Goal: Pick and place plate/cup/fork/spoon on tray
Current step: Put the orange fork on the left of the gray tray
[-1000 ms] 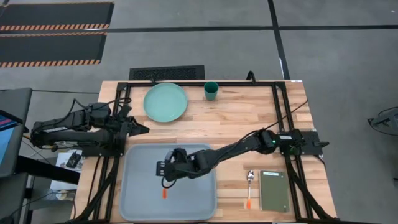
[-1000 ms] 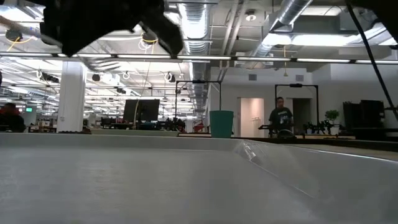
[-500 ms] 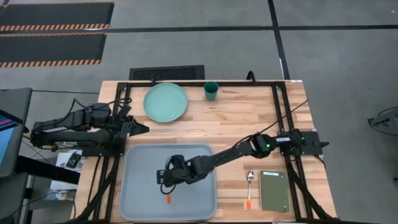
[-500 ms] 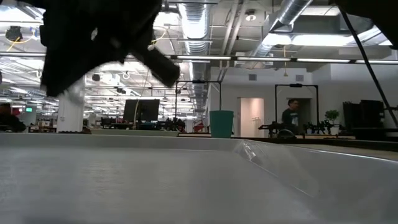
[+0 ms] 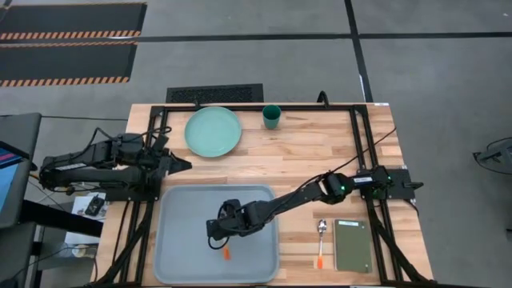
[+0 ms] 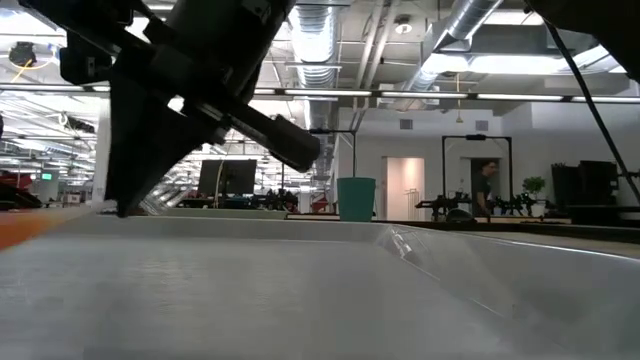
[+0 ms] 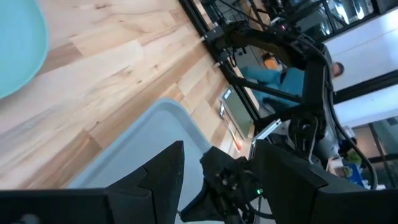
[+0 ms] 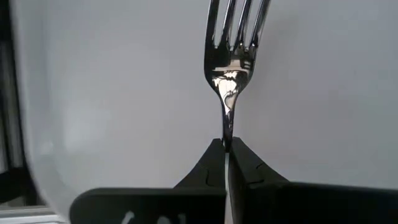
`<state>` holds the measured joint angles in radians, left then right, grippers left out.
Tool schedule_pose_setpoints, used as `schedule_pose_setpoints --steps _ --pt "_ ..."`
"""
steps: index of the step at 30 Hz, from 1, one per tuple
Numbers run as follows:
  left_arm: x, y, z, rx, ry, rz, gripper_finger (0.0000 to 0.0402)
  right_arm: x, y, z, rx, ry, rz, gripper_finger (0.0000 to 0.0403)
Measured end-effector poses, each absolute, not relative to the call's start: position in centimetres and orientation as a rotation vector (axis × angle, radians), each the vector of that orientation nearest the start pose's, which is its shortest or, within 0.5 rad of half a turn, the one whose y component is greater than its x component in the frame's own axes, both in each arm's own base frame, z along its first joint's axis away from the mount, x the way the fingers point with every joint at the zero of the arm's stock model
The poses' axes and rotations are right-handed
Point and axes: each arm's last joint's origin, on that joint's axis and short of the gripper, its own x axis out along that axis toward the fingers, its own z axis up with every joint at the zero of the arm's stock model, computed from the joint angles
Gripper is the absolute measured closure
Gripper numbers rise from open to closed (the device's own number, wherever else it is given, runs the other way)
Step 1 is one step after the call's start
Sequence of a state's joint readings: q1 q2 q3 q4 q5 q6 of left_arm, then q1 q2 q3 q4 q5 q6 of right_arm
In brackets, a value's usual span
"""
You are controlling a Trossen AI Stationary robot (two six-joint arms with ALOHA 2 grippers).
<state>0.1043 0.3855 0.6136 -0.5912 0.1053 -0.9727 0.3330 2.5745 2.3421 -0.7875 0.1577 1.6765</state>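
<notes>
My right gripper (image 5: pixel 218 237) is over the pale grey-blue tray (image 5: pixel 180 240), shut on the fork (image 8: pixel 233 68). The fork's orange handle tip (image 5: pixel 226 254) sticks out on the gripper's near side and also shows in the low view (image 6: pixel 30 225). The mint-green plate (image 5: pixel 213 131) and the dark teal cup (image 5: pixel 272 117) stand at the table's far edge. The spoon (image 5: pixel 321 240) lies right of the tray. My left gripper (image 5: pixel 184 165) waits open at the table's left, near the tray's far left corner. My right gripper pinches the fork's thin neck (image 8: pixel 227 132), just below the prongs, between its two fingertips (image 8: pixel 211 163). The fingers come from above and lie across the fork. The prongs reach out ahead over the tray floor. I cannot tell whether the fork touches the tray.
A small dark green rectangular pad (image 5: pixel 353 245) lies right of the spoon near the table's right near corner. A black frame (image 5: pixel 264 106) runs around the table's edges. People show in the room beyond the table in the low view (image 6: pixel 487 190).
My right gripper has gone toward the table's near edge and down over the tray, still shut on the fork. The fork's orange tip has moved with it toward the near edge and a little to the right.
</notes>
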Motion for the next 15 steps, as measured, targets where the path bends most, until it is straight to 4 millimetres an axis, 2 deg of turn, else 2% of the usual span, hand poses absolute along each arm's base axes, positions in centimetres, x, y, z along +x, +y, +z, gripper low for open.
schedule_pose_setpoints --steps 15 --pt "9.0 0.8 28.2 -0.997 0.303 0.239 0.0218 50.3 16.9 15.8 1.233 0.977 -0.809 0.0381"
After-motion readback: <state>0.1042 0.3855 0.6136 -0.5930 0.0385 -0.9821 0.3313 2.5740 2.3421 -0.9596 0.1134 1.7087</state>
